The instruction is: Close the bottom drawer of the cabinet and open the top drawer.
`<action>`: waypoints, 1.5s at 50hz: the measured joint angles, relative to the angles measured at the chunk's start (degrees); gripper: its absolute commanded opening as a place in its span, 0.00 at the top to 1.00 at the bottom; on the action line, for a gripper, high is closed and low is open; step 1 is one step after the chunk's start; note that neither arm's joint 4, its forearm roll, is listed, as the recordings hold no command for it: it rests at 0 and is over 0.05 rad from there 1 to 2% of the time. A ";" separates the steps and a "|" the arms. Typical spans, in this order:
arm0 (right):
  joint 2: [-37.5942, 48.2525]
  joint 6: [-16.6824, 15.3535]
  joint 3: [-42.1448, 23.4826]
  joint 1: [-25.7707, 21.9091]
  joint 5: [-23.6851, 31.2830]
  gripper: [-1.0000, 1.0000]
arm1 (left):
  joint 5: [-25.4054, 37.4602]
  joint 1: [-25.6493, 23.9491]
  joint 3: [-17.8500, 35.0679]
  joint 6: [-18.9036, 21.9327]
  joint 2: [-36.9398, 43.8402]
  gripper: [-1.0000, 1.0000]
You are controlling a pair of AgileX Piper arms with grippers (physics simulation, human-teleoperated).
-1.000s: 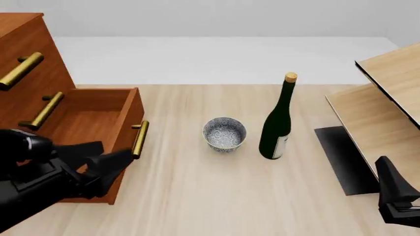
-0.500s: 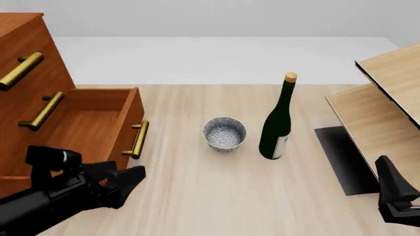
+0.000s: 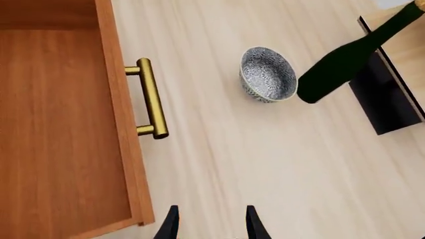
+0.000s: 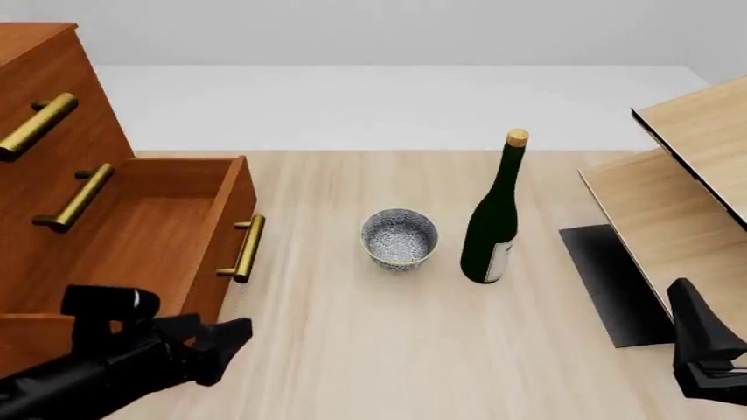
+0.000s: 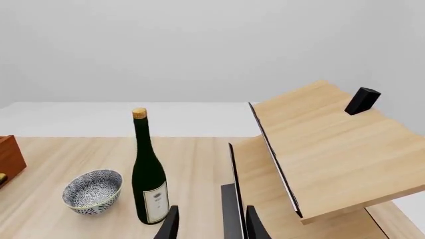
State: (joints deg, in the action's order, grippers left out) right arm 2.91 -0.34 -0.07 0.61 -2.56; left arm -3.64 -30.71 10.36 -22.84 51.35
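Note:
The reddish-brown cabinet (image 4: 47, 61) stands at the far left. Its top drawer (image 4: 59, 87) sits flush, its brass handle (image 4: 35, 125) untouched. The bottom drawer (image 4: 152, 219) is pulled far out and is empty inside, and its brass bar handle (image 4: 245, 249) faces the table's middle. My left gripper (image 4: 222, 339) hovers near the table's front edge, just off the drawer's front corner, open and touching nothing. In the left wrist view the drawer (image 3: 59, 124) and its handle (image 3: 151, 98) lie ahead of the left gripper (image 3: 211, 224). My right gripper (image 4: 698, 337) (image 5: 211, 224) is open at the near right.
A patterned bowl (image 4: 400, 238) and a dark green wine bottle (image 4: 492, 219) stand mid-table, right of the drawer. Pale slanted wooden furniture (image 4: 688, 192) with a black base plate (image 4: 613, 280) fills the right side.
My left gripper has pulled back from in front of the drawer's handle toward the table's near edge. The drawer, bowl, bottle and right arm have not moved.

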 measured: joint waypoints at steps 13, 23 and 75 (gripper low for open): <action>-0.32 -0.02 0.00 -0.08 0.32 0.00 | -1.18 2.81 -1.75 0.53 1.46 0.00; -0.10 0.00 0.00 -0.11 0.11 0.00 | -1.14 6.64 -3.24 2.79 1.03 0.00; 0.96 0.20 -0.01 -0.24 -0.93 0.00 | -10.27 26.25 -7.40 14.38 4.98 0.00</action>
State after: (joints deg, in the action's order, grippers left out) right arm 3.86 -0.14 -0.08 0.38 -3.49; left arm -13.91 -4.46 2.96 -8.45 56.33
